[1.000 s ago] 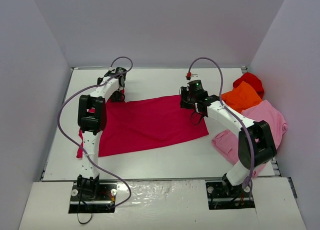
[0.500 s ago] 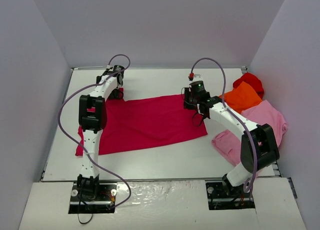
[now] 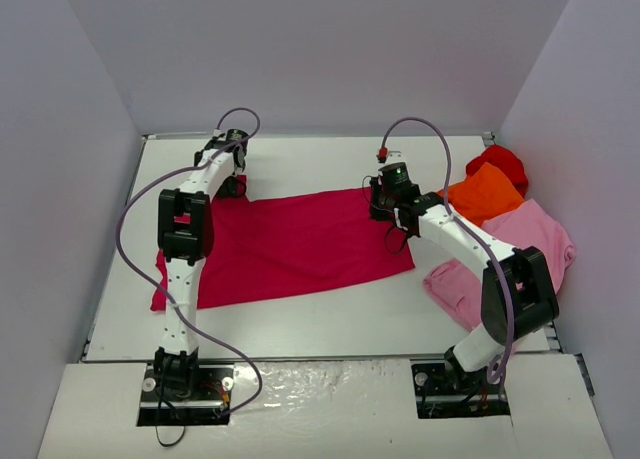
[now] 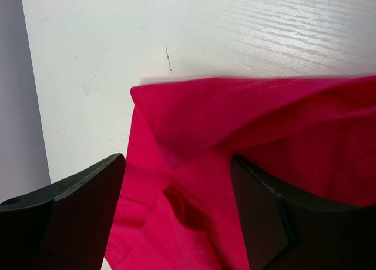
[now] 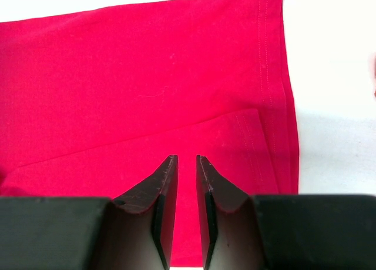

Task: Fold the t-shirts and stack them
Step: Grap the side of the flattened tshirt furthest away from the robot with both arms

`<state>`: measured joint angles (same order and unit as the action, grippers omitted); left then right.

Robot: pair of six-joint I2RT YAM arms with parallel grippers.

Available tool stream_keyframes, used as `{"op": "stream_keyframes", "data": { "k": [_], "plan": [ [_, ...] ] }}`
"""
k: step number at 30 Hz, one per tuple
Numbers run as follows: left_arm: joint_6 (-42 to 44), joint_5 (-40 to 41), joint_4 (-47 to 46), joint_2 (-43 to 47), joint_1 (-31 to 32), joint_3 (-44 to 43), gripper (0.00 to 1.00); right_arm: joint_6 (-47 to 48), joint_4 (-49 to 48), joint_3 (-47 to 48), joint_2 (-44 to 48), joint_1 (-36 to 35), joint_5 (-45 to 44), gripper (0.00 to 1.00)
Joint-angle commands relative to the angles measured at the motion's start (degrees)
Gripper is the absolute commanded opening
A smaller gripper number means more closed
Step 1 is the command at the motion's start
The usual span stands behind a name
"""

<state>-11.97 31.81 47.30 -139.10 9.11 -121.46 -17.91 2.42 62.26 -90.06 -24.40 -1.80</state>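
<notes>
The crimson t-shirt (image 3: 290,244) lies spread flat across the middle of the white table (image 3: 300,319). My left gripper (image 3: 232,184) is over its far left corner. In the left wrist view the left gripper (image 4: 176,190) is open, its jaws straddling a rumpled fold of the crimson t-shirt (image 4: 247,123). My right gripper (image 3: 385,201) is above the shirt, short of its far right corner. In the right wrist view the right gripper (image 5: 183,159) has only a narrow slit between its jaws, over the flat hemmed crimson t-shirt (image 5: 147,76).
At the table's right side lie an orange t-shirt (image 3: 485,192), a bright red t-shirt (image 3: 500,162) behind it, and a light pink t-shirt (image 3: 520,241) in front. Grey walls (image 3: 70,179) close in the left, back and right.
Both grippers' jaws have narrowed, the right one to a slit. The left wrist has shifted slightly toward the back of the table and the right one slightly to the right, near the shirt's far corners.
</notes>
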Motion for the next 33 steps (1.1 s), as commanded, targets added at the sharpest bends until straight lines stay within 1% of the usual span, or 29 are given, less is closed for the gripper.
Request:
{"op": "stream_keyframes", "data": {
  "k": [1, 7, 12, 15, 17, 19, 21, 22, 24, 27, 29, 33],
  "plan": [
    [0.0, 1.1, 2.4, 0.5, -1.4, -3.9, 0.7, 0.4, -1.0, -0.2, 3.6, 0.2, -1.4, 0.15],
    [-0.1, 0.4, 1.2, 2.4, -1.3, -1.9, 0.7, 0.6, -1.0, -0.3, 3.8, 0.2, -1.5, 0.13],
    [0.0, 0.7, 3.4, -0.2, -1.6, -5.1, 0.7, 0.4, -0.9, -0.3, 3.9, 0.2, -1.3, 0.12],
    [-0.4, 0.7, 3.2, 0.1, -1.6, -5.4, 0.7, 0.5, -0.9, -0.6, 4.4, 0.2, -1.3, 0.1],
    [-0.4, -0.7, 1.3, 1.6, -1.6, -4.0, 0.7, 0.5, -0.7, -0.9, 4.6, 0.2, -2.5, 0.07],
    [0.0, -0.9, 0.3, 2.1, -1.6, -4.1, 0.7, 0.4, -0.5, -1.1, 4.5, 0.2, -5.9, 0.04],
    [0.3, -1.1, 1.0, 1.5, -1.6, -5.4, 0.7, 0.4, 0.2, -0.7, 3.6, 0.5, -8.1, 0.05],
    [0.4, -0.7, 2.0, 0.7, -1.6, -6.9, 0.7, 0.5, 0.6, 0.0, 1.9, 1.0, -11.8, 0.07],
    [0.4, -0.4, 2.9, 0.1, -1.6, -8.3, 0.7, 0.4, 1.1, 1.5, -1.4, 2.6, -14.4, 0.08],
    [0.3, -1.6, 1.1, 1.7, -1.7, -7.1, 0.7, -1.5, 0.4, 3.6, -5.6, 4.4, -12.6, 0.09],
    [0.7, -2.0, 0.2, 2.3, -1.7, -5.7, 0.7, -1.9, 0.0, 5.0, -7.4, 4.7, -11.4, 0.12],
    [1.2, -1.7, 0.4, 0.9, -1.8, -6.8, 0.7, -2.3, -0.4, 7.0, -9.9, 4.7, -10.0, 0.12]
  ]
}}
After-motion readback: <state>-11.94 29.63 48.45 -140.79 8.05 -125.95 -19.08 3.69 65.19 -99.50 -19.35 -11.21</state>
